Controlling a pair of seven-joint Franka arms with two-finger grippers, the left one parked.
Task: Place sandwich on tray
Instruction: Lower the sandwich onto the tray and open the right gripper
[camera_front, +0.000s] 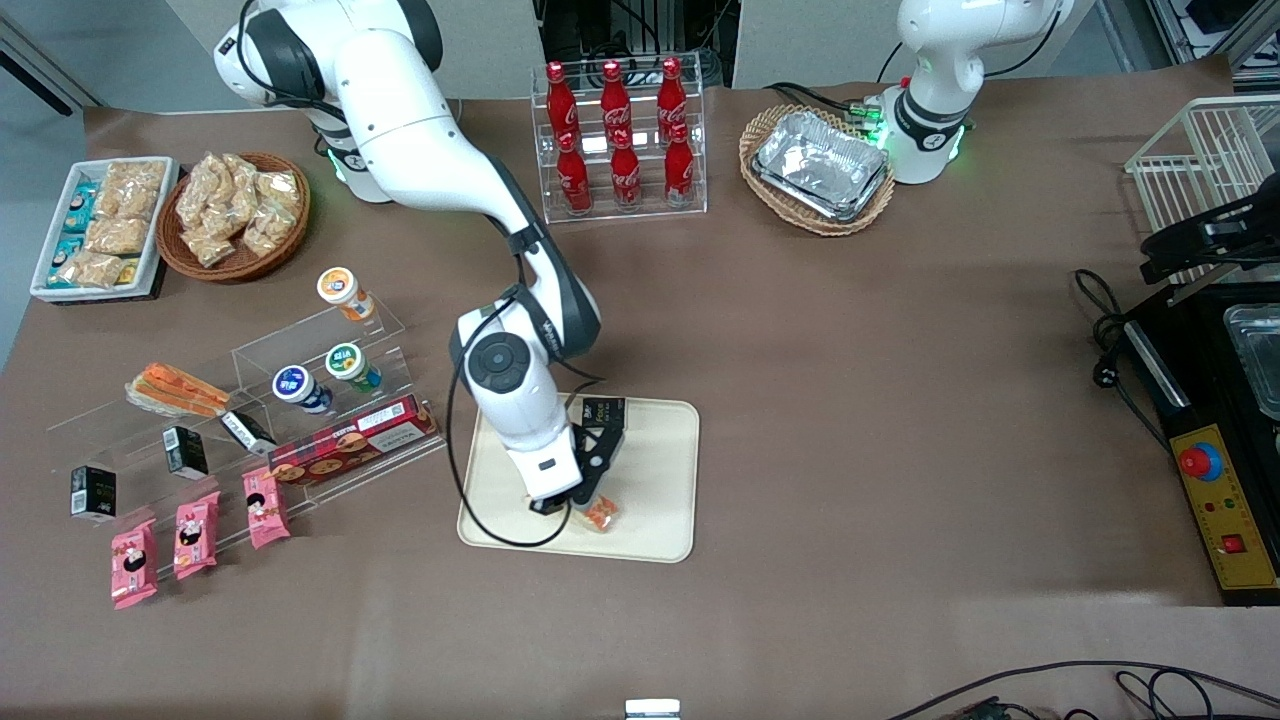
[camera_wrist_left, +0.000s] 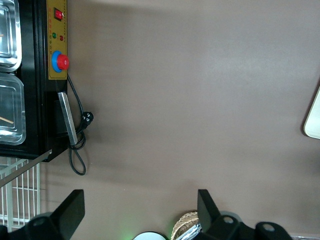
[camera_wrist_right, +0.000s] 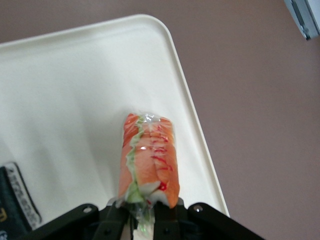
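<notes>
Right wrist view: we see the gripper (camera_wrist_right: 142, 216) pinching the sandwich (camera_wrist_right: 148, 160) by one end — its long axis runs straight out from the fingers, over the tray (camera_wrist_right: 65, 90) near the rim. We judge only a release remains. From the front, the gripper (camera_front: 578, 500) hovers low over the tray (camera_front: 660, 470). Legible writing is scarce: a black box (camera_front: 603, 411) on the tray carries print too small to read, and the red bottles (camera_front: 617, 135) show Coca-Cola script.

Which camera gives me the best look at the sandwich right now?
The right wrist view: the sandwich fills it, filling and wrap clear, held in the pincer above the tray. The front view shows only an orange corner under the arm; the left wrist view shows none of it.
</notes>
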